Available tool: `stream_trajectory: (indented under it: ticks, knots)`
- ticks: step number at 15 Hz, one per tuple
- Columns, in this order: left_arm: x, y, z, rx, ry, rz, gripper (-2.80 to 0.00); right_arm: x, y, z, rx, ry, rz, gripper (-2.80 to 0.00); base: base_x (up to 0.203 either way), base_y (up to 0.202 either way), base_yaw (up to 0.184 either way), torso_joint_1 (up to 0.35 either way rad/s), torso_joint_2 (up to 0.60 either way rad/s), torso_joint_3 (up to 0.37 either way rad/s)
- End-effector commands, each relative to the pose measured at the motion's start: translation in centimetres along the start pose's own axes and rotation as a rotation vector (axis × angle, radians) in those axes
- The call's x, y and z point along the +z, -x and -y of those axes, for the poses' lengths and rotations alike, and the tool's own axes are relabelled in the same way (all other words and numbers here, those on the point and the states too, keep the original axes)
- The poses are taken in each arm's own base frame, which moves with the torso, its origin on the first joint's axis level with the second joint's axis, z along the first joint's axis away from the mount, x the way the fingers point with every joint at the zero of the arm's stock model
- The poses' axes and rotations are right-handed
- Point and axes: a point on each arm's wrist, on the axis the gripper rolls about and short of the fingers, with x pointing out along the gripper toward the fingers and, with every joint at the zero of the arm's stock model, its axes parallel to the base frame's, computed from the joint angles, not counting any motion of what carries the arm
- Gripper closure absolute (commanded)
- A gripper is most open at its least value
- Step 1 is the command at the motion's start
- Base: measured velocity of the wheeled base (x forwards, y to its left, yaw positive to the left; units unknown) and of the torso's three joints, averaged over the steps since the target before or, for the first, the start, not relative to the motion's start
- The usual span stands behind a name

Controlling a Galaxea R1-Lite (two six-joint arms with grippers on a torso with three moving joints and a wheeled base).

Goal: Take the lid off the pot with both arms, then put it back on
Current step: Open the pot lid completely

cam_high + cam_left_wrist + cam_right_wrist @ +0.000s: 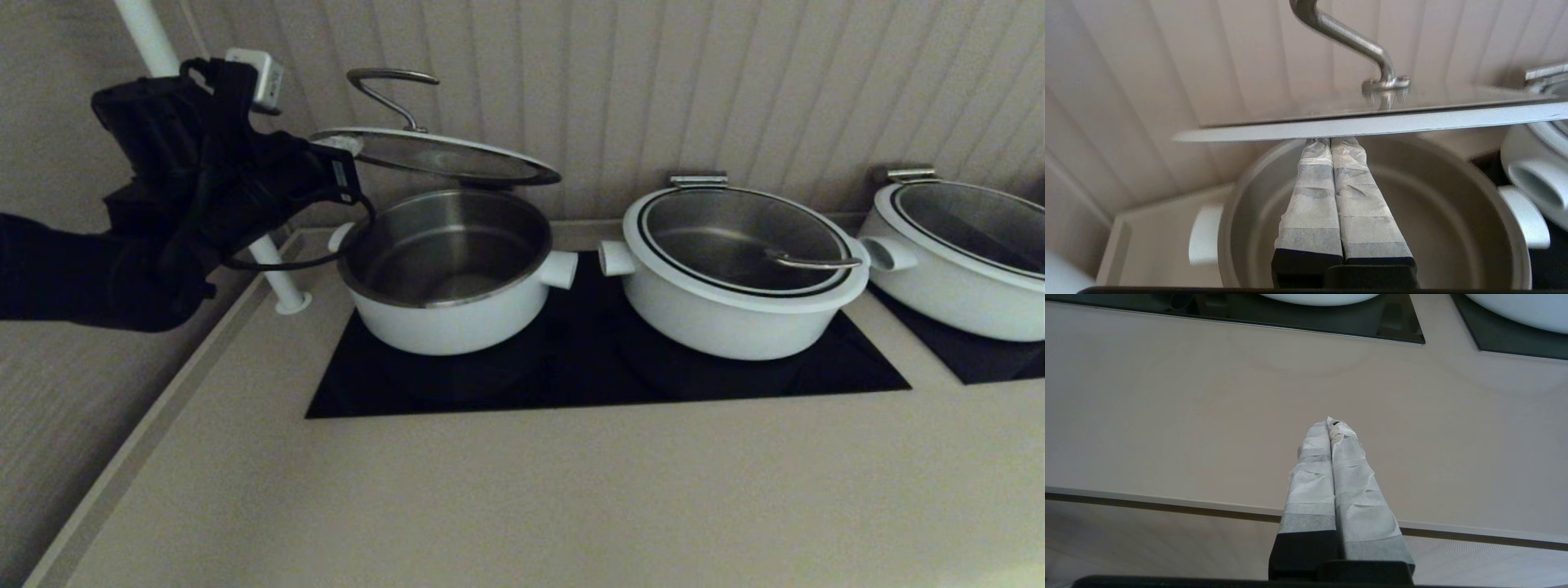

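The lid point(441, 155), clear glass with a white rim and a curved steel handle point(392, 90), hangs tilted above the open pot point(449, 302), its left edge highest. My left gripper point(339, 147) is at that left edge. In the left wrist view its taped fingers point(1310, 196) are pressed together, their tips point(1329, 141) tucked under the lid's white rim point(1412, 122), above the pot's steel inside point(1453, 196). My right gripper point(1331, 424) is shut and empty, low over the beige counter near its front edge, outside the head view.
Two more white lidded pots stand to the right, the middle one point(735, 269) close beside the open pot and another point(963, 253) at the far right. All sit on black cooktops point(604, 376). A white pole point(269, 269) stands left of the pot. A ribbed wall is close behind.
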Motion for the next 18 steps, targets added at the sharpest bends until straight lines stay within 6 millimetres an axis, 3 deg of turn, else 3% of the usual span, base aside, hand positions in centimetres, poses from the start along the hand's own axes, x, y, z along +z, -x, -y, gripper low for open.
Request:
stream_trajectory:
  ticks: [1, 18]
  knots:
    - [-0.2, -0.6, -0.1, 0.0, -0.002, 0.014, 0.0, 0.0, 0.0, 0.0, 0.001, 0.001, -0.002, 0.0, 0.0, 0.0, 0.0, 0.0, 0.0, 0.0]
    - [2.3, -3.6, 0.5, -0.021, -0.011, 0.168, 0.0, 0.0, 0.0, 0.0, 0.001, 0.001, -0.002, 0.0, 0.0, 0.0, 0.0, 0.0, 0.0, 0.0]
